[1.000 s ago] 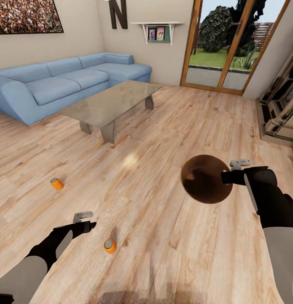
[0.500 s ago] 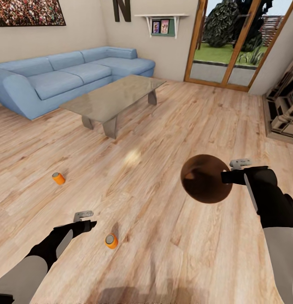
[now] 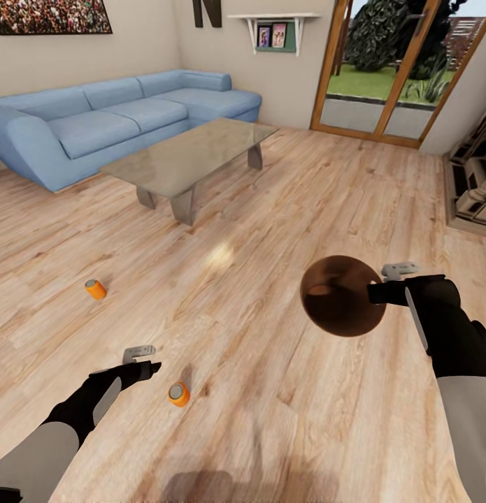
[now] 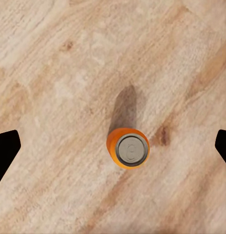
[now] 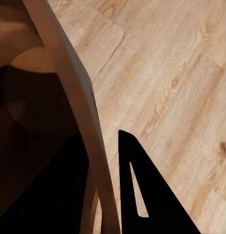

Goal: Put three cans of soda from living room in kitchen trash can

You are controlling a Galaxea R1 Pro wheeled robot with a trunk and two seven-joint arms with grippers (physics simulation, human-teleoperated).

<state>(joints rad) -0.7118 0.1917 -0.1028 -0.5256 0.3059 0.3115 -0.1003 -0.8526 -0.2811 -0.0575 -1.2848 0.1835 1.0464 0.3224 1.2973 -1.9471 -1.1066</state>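
Trash can (image 3: 338,297) rim in right gripper (image 3: 374,292); outside hidden.

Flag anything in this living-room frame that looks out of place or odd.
Two orange soda cans with silver ends stand on the warm wood floor: one just beside the open left pincer, another farther off toward the light-blue corner sofa. The right pincer holds the brown-lined round bin by its rim, above the floor.

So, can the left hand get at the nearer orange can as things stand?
Probably yes: the left hand hangs open over the nearer orange can, which stands upright on bare wood floor with nothing between them.
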